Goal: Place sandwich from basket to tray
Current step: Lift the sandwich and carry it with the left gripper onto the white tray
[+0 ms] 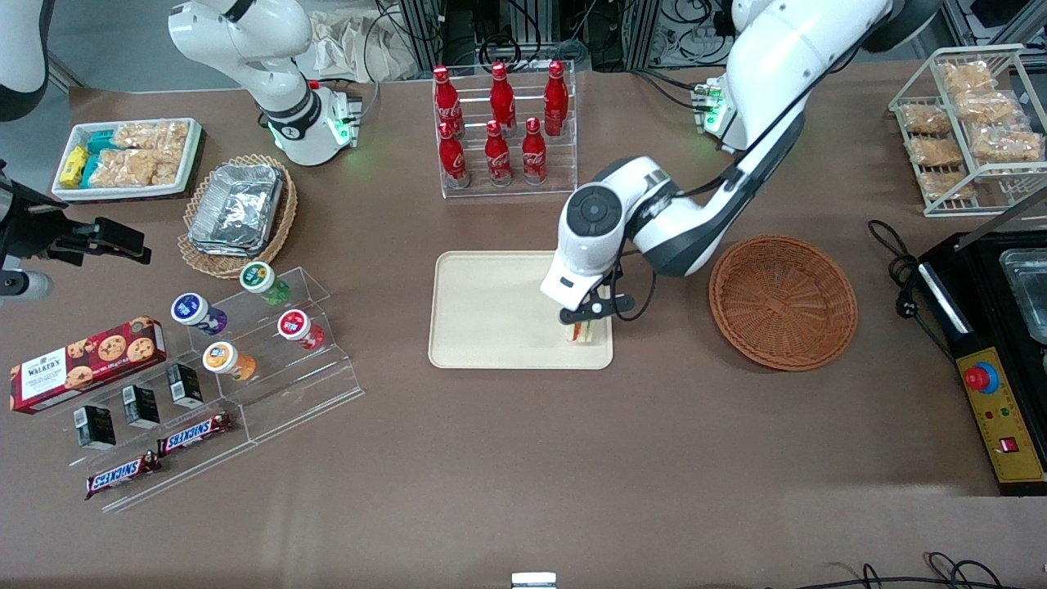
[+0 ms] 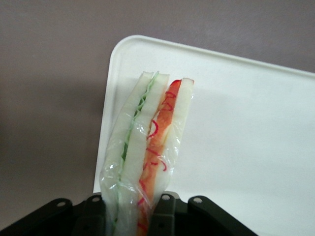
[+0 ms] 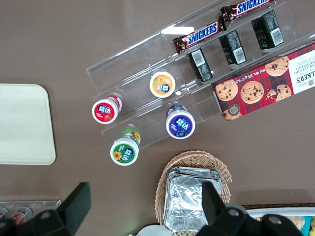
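gripper (image 1: 590, 321) clamped on the sandwich (image 2: 145, 152), fingers (image 2: 165, 216) pinching both bread faces, wedge sticking out past the tips, film-wrapped. Sandwich (image 1: 584, 330) sits over the tray (image 1: 491, 315) at the corner nearest the front camera on the basket side, close to two rims; whether it touches the surface, cannot tell. Rest of the tray is bare. Basket (image 1: 783, 301) lies beside the tray toward the working arm's end, apart from it. Bottle rack (image 1: 505, 131) farther from the camera than the tray.
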Action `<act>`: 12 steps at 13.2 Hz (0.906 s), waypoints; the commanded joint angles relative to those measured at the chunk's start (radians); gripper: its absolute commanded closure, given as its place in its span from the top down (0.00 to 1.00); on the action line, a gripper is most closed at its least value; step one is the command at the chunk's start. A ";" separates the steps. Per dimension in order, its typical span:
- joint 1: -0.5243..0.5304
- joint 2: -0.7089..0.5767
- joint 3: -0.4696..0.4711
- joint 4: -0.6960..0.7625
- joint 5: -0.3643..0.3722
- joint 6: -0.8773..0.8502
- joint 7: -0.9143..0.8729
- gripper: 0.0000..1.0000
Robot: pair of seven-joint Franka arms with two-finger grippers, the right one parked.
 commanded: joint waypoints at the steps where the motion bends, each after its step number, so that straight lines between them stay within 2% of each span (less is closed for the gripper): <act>1: 0.001 0.027 0.000 0.003 0.034 0.018 0.014 0.00; 3: 0.004 0.068 0.001 0.004 0.098 0.030 0.004 0.00; 5: 0.004 0.080 0.003 0.003 0.108 0.041 -0.006 0.01; 6: 0.004 0.085 0.007 0.002 0.110 0.041 -0.007 0.07; 7: -0.001 0.094 0.021 0.006 0.111 0.042 -0.007 0.38; 8: -0.001 0.097 0.024 0.009 0.113 0.045 -0.003 0.98; 12: 0.003 0.082 0.023 0.033 0.096 0.036 -0.051 1.00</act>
